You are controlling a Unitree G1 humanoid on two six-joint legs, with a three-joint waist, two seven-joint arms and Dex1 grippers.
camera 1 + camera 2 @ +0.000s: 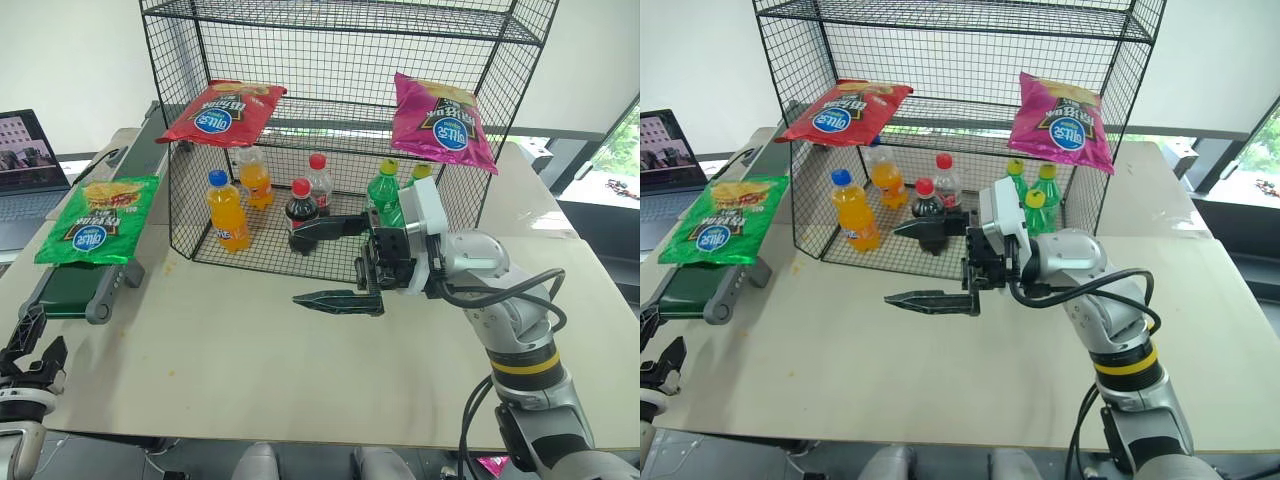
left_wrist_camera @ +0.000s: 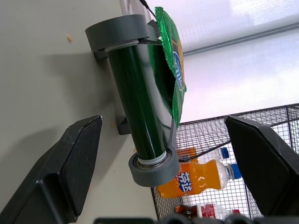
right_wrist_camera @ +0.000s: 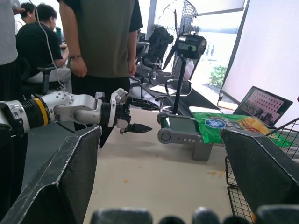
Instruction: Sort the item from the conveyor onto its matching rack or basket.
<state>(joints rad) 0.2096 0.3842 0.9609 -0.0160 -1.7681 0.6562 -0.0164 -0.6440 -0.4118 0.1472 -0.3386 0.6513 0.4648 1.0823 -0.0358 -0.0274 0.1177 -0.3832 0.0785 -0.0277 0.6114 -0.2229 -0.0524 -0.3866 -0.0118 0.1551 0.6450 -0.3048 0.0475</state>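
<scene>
Green bag not yet picked up

The green chip bag [image 1: 96, 222] lies on the conveyor [image 1: 75, 285] end, just ahead of the released, empty left gripper [image 1: 33, 345]; the right gripper [image 1: 325, 265] hangs spread before the rack [image 1: 340, 60]. Grasping and placing remain.

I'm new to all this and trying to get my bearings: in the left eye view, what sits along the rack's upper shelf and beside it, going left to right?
Shiny green snack chip bag on the dark-green conveyor belt → red chip bag → magenta chip bag.
</scene>
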